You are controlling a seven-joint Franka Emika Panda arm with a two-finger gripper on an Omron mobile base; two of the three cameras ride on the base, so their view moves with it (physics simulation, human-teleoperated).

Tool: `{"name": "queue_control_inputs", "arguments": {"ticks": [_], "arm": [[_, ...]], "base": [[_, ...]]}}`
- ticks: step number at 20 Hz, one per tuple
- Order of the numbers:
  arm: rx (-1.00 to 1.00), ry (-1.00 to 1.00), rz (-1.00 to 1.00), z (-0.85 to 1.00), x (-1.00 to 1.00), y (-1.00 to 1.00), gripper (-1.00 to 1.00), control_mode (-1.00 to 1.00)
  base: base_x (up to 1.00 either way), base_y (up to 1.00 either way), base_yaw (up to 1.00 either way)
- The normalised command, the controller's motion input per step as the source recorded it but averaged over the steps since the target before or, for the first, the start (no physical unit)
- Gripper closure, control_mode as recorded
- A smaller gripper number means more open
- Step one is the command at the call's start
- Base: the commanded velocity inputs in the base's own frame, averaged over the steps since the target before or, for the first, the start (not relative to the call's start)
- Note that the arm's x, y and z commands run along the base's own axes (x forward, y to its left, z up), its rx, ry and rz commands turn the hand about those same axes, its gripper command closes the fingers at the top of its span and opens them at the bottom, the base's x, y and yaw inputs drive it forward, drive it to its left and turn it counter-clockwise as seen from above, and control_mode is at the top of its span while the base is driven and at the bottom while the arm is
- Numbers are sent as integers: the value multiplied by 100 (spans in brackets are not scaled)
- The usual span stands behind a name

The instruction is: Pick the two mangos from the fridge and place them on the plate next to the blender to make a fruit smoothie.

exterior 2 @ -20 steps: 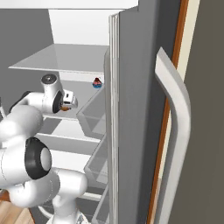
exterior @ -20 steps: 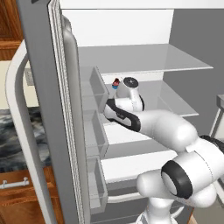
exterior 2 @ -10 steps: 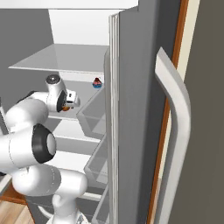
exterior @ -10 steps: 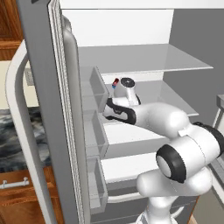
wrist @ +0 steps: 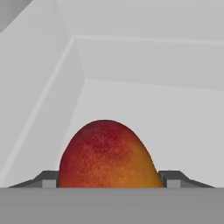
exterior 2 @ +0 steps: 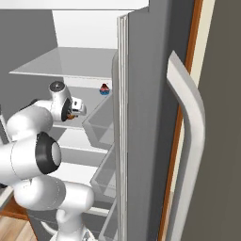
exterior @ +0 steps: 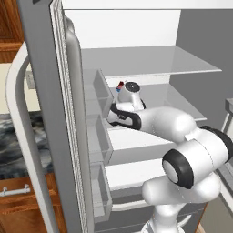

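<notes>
Mango [wrist: 106, 154], red-orange, sits on the fridge [exterior: 136, 68] shelf between the gripper [wrist: 107, 179] fingertips, contact not visible; it seems smooth, rounded, perhaps slippery, best held across its widest middle.

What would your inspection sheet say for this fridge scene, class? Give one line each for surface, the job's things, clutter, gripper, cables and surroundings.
Surface: white fridge shelf, bare beside the arm.
Job's things: one red-orange mango sits between the finger tips; fridge stands open.
Clutter: small blue-based cupcake at the back of the shelf.
Gripper: gripper reaches in at shelf level, a finger on each side of the mango; contact cannot be judged.
Cables: nothing seen.
Surroundings: clear door bins, wooden cabinets.
</notes>
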Motion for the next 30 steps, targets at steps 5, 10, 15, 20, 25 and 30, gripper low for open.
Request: {"name": "queue_control_inputs", "arguments": {"ticks": [5,10,15,20,25,30], "arm": [[0,-10,0,18,-85,-1,100,-100],[0,-7,0,94,-100,-2,100,-100],[0,2,0,100,-100,-11,100,-100],[0,14,0,91,-100,-27,100,-100],[0,19,0,35,-100,-56,100,-100],[-1,3,0,0,-60,-21,100,100]], "base": [[0,0,0],[0,0,0],[0,0,0],[0,0,0],[0,0,0],[-40,-10,2]]}}
